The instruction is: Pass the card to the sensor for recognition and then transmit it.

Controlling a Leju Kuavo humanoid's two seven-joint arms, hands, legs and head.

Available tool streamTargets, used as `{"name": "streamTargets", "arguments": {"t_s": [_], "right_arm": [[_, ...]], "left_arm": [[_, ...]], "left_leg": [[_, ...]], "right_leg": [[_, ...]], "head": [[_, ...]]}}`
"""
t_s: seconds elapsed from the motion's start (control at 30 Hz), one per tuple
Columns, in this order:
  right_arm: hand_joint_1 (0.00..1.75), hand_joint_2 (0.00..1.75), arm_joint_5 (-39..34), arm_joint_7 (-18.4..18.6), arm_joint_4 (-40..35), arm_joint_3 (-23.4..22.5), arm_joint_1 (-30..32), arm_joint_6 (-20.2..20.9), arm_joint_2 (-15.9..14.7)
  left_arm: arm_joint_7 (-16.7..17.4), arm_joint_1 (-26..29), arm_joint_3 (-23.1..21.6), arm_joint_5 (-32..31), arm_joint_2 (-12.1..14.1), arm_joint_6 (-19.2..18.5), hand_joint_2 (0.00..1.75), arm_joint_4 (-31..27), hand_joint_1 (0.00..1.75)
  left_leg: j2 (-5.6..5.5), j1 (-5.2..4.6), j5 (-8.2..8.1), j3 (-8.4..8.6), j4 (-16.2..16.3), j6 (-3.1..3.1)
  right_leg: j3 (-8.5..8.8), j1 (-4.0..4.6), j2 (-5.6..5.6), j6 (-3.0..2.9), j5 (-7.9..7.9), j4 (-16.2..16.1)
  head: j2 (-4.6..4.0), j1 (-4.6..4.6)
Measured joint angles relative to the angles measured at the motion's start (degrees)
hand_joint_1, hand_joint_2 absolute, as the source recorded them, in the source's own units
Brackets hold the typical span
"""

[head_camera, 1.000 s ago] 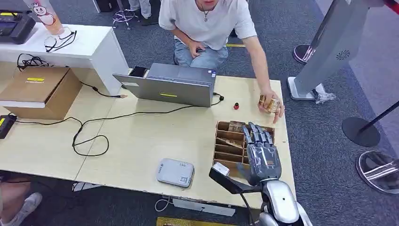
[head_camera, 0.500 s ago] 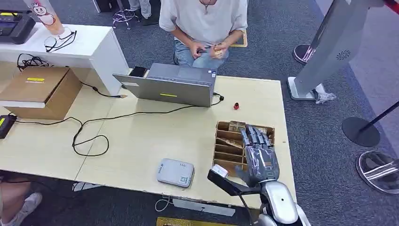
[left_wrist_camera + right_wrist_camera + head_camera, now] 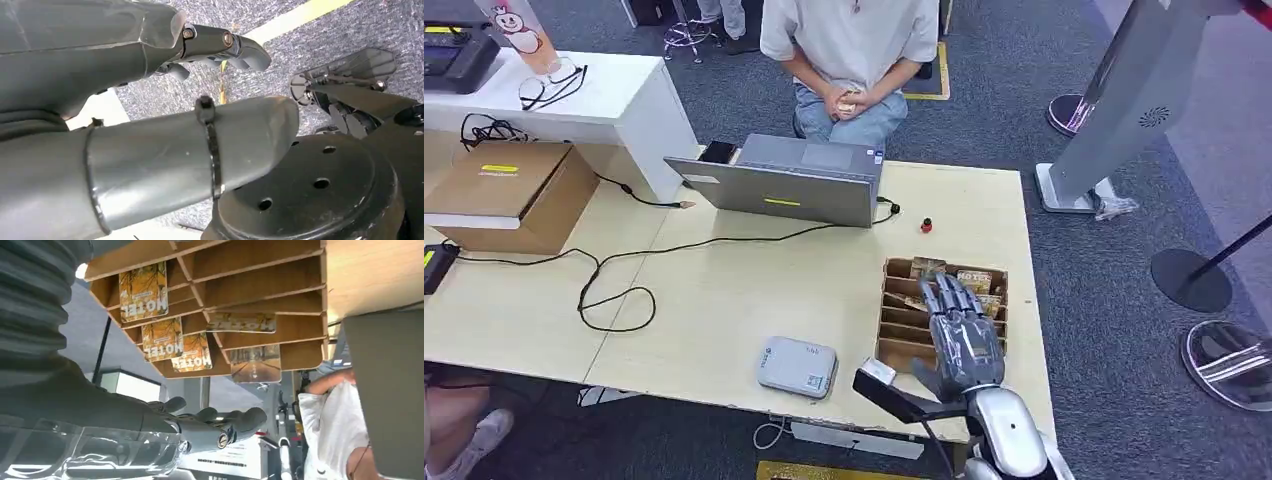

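Your right hand [image 3: 962, 325] hovered, fingers spread and empty, over the slotted wooden card tray [image 3: 896, 330]. No orange hotel card [image 3: 143, 290] was picked; the flat grey sensor pad [image 3: 797, 366] awaited. Your left hand [image 3: 150, 100] held nothing, fingers loosely apart.

The right hand [image 3: 964, 335] hovers over the slotted wooden card box [image 3: 902, 322] at the tabletop's [image 3: 724, 290] near right, fingers extended and spread, holding nothing. Cards [image 3: 973, 280] stand in the box's far slots. Left of the box lies the grey sensor [image 3: 797, 367]. Farther off sits an open laptop [image 3: 786, 180], with a small red object [image 3: 926, 225] to its right. A person [image 3: 852, 50] sits beyond, hands together.
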Motion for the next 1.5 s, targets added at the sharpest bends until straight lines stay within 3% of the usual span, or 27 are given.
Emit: {"name": "streamTargets", "arguments": {"t_s": [0.3,0.33,0.7,1.0,1.03,1.07,1.13,1.17,1.27,1.5], "right_arm": [[0.16,1.75,-0.87,-0.02,1.09,0.76,-1.10,0.22,0.04],[0.24,1.75,-0.89,-0.02,1.26,0.94,-1.28,0.24,0.04],[0.24,1.75,-1.05,0.00,2.47,1.42,-2.61,0.57,0.35],[0.47,1.75,-1.64,0.42,4.13,1.42,-3.94,0.79,0.70],[0.56,1.75,-1.64,0.44,4.35,1.42,-4.06,0.81,0.72],[1.38,1.75,-1.64,0.44,4.54,1.42,-4.15,0.81,0.79],[1.29,1.75,-1.64,0.44,4.87,1.42,-4.28,0.83,0.90],[0.56,1.75,-1.64,0.44,5.03,1.42,-4.33,0.81,0.98],[0.44,1.75,-1.64,0.52,5.35,1.42,-4.46,0.83,1.03],[0.40,1.75,-1.64,0.55,5.64,1.42,-4.61,0.81,1.03]], "left_arm": [[-0.28,-0.01,0.70,-0.70,-0.04,-0.17,0.00,-0.13,0.00],[-0.33,-0.02,0.72,-0.81,-0.07,-0.15,0.00,-0.13,0.00],[-0.35,-0.09,0.87,-1.18,0.00,0.33,0.00,-0.13,0.00],[-0.33,-0.33,0.87,-1.62,0.18,1.25,0.00,-0.11,0.00],[-0.33,-0.34,0.88,-1.64,0.20,1.27,0.00,-0.11,0.00],[-0.33,-0.37,0.90,-1.64,0.22,1.31,0.00,-0.11,0.00],[-0.33,-0.44,0.90,-1.64,0.24,1.36,0.00,-0.11,0.00],[-0.33,-0.48,0.90,-1.64,0.26,1.38,0.00,-0.11,0.00],[-0.24,-0.64,0.90,-1.66,0.28,1.42,0.00,-0.11,0.00],[-0.22,-0.86,0.94,-1.77,0.31,1.95,0.00,0.00,0.00]], "left_leg": [[0.00,0.00,0.00,0.00,0.00,0.00],[0.00,0.00,0.00,0.00,0.00,0.00],[0.00,0.00,0.00,0.00,0.00,0.00],[-0.01,0.00,0.00,0.01,0.00,0.00],[-0.01,0.00,0.00,0.01,0.00,0.00],[0.00,0.00,0.00,0.01,0.00,0.00],[-0.01,0.00,0.00,0.01,0.00,0.00],[-0.01,0.00,0.00,0.01,0.00,0.00],[-0.01,0.00,0.00,0.00,0.00,0.00],[-0.01,0.00,0.00,0.00,0.00,0.00]], "right_leg": [[0.00,0.00,0.00,0.00,0.00,0.00],[0.00,0.00,0.00,0.00,0.00,0.00],[0.00,0.00,0.00,0.00,0.00,0.00],[0.00,0.00,0.00,0.00,0.00,0.00],[0.00,0.00,0.00,0.00,0.00,0.00],[0.00,0.00,0.00,0.00,0.00,0.00],[0.00,0.00,0.00,0.00,0.00,0.00],[0.00,0.00,0.00,0.00,0.00,0.00],[0.00,0.00,0.00,0.00,0.00,0.00],[0.00,0.00,0.00,0.00,0.00,0.00]], "head": [[0.00,0.00],[0.00,0.00],[0.00,0.00],[0.00,0.00],[0.00,0.00],[0.00,0.00],[0.00,0.00],[0.00,0.00],[0.00,0.00],[0.00,0.00]]}}
